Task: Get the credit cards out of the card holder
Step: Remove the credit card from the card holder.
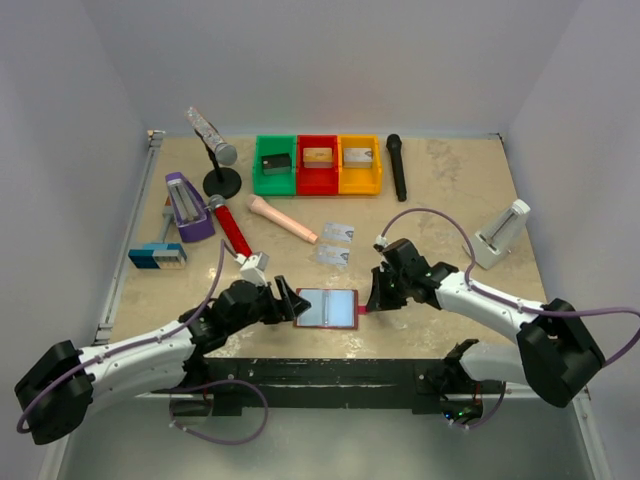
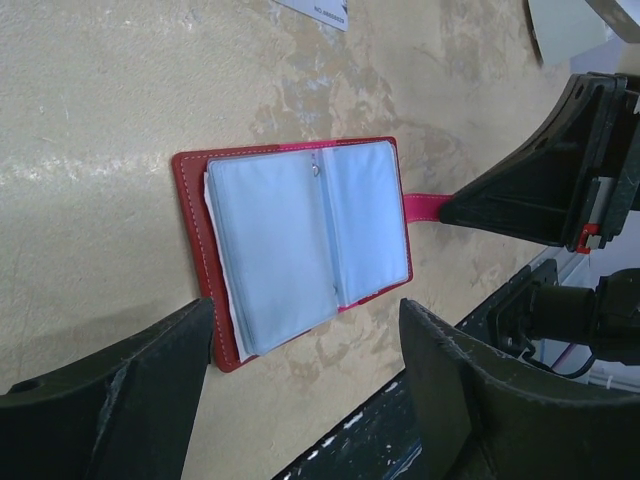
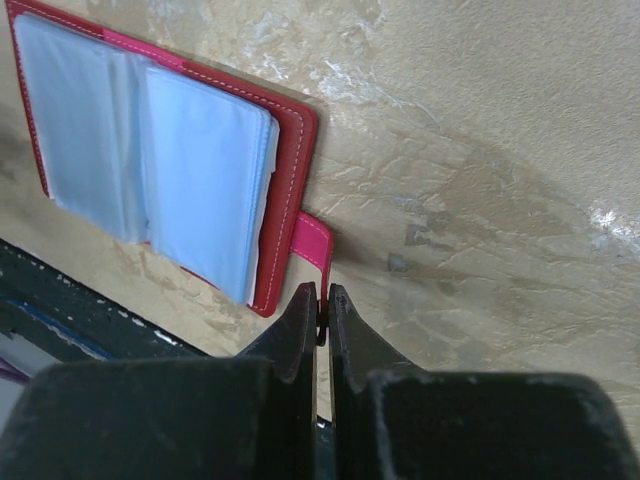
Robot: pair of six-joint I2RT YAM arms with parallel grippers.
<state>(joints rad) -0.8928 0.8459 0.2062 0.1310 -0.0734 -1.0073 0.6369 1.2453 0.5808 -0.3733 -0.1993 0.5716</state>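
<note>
Where the thing lies: dark red folding card holder [image 1: 327,308], spread open and flat on the mottled beige tabletop [image 1: 450,190], near edge, between my two grippers.
Right gripper [image 3: 320,308]: pinched tight on the holder's pink strap tab [image 3: 311,240].
Left gripper [image 2: 305,325]: jaws wide, a finger on either side of the holder's end; contact I cannot tell.
Overhead view: two pale grey rectangular credit cards [image 1: 339,232] on the table beyond the holder, apart from it.
Wrist views only: pale stitching along the red cover; cloudy blue-grey clear plastic pockets [image 2: 290,245] fanned at the spine.
Pocket contents: cannot tell.
</note>
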